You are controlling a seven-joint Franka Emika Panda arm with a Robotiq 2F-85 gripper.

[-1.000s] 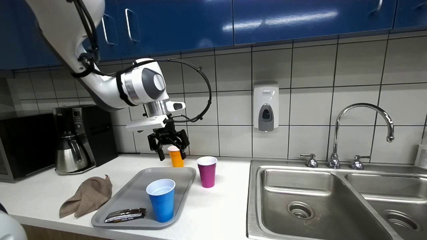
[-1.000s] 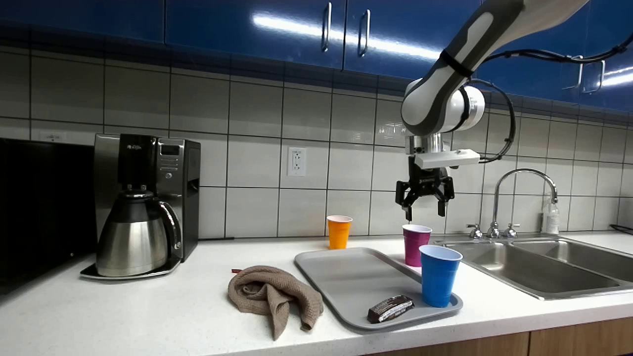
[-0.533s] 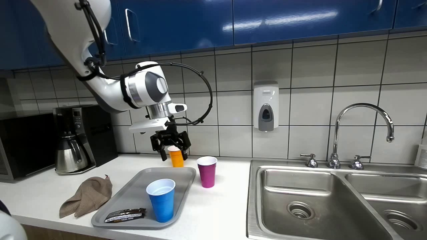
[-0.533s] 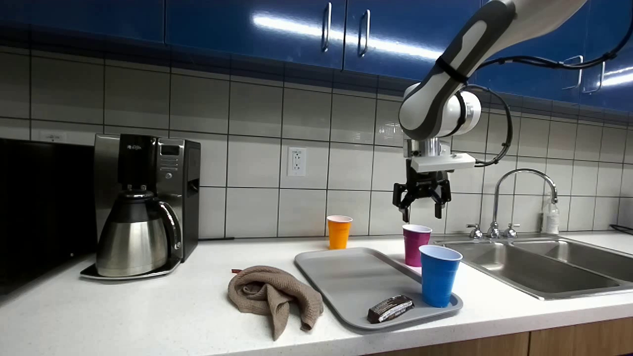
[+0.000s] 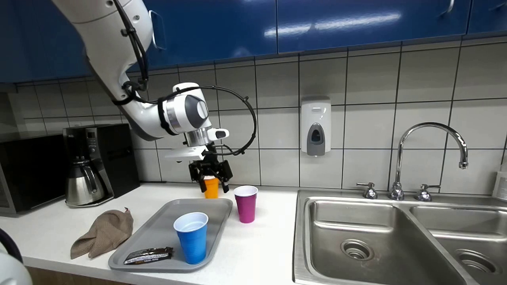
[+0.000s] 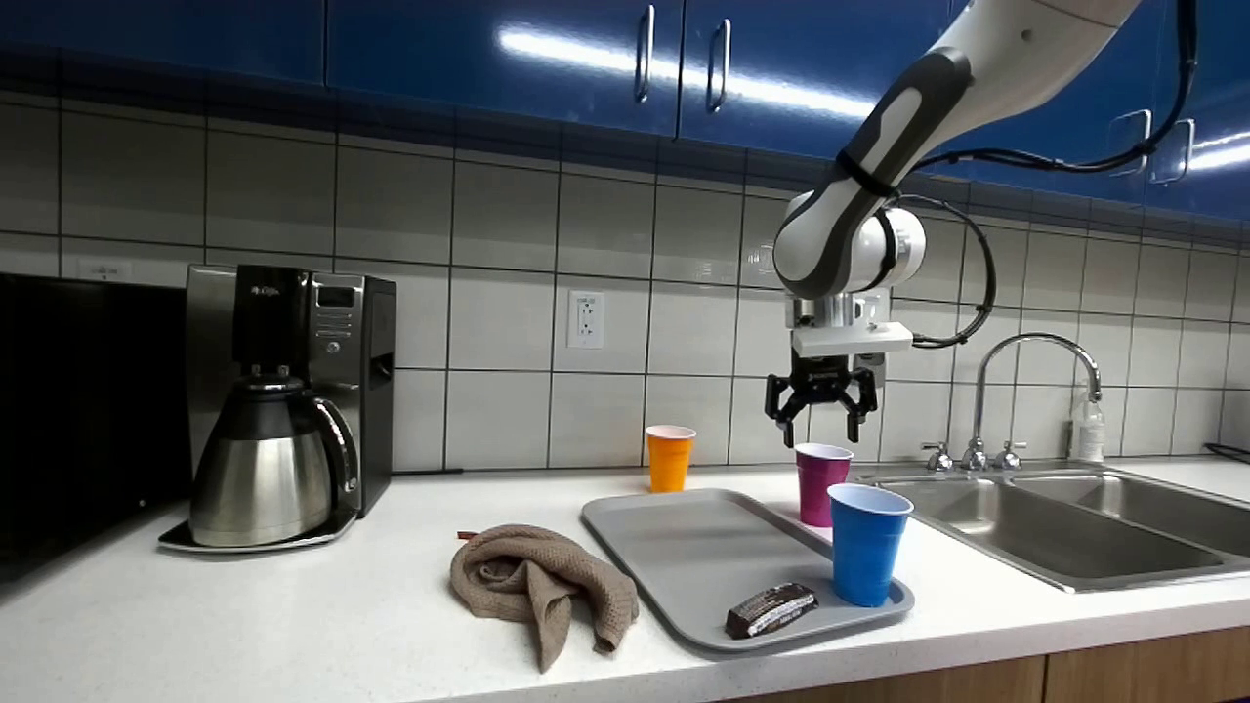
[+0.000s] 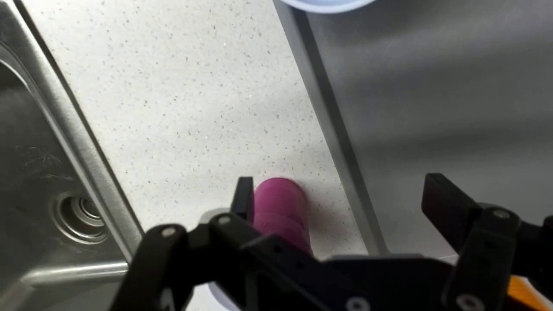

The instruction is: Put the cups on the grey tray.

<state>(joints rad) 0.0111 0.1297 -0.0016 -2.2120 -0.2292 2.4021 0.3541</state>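
Well left of the grey tray (image 6: 693, 542), you are seeing a coffee maker (image 6: 293, 400) standing on the desk (image 6: 293, 625) in an exterior view. Just beside the tray's left edge, a brown cloth (image 6: 542, 586) is lying crumpled. Behind the tray's far edge, the orange cup (image 6: 670, 461) is standing upright on the desk; whether cup and tray are touching, you are not getting from these angles. By the tray's near edge, a dark bar-shaped packet (image 6: 771, 611) is lying inside it.

Higher than the tray, near its right edge, your gripper (image 6: 820, 437) is hanging, pointing down. Its fingers (image 7: 449, 207) are standing wide apart and gripping nothing; in the wrist view, you are seeing the tray's right edge running between them. Just right of the tray, the magenta cup (image 6: 818, 488) is standing upright on the desk, a strip of desk showing between the two. Inside the tray, at its near right corner, the blue cup (image 6: 864, 552) is standing upright.

Farther right of the tray, a steel sink (image 6: 1074, 542) is sitting sunk into the desk, its faucet (image 6: 974, 455) arching up. A clear bottle (image 6: 1089, 430) is standing beyond, well right of the tray.
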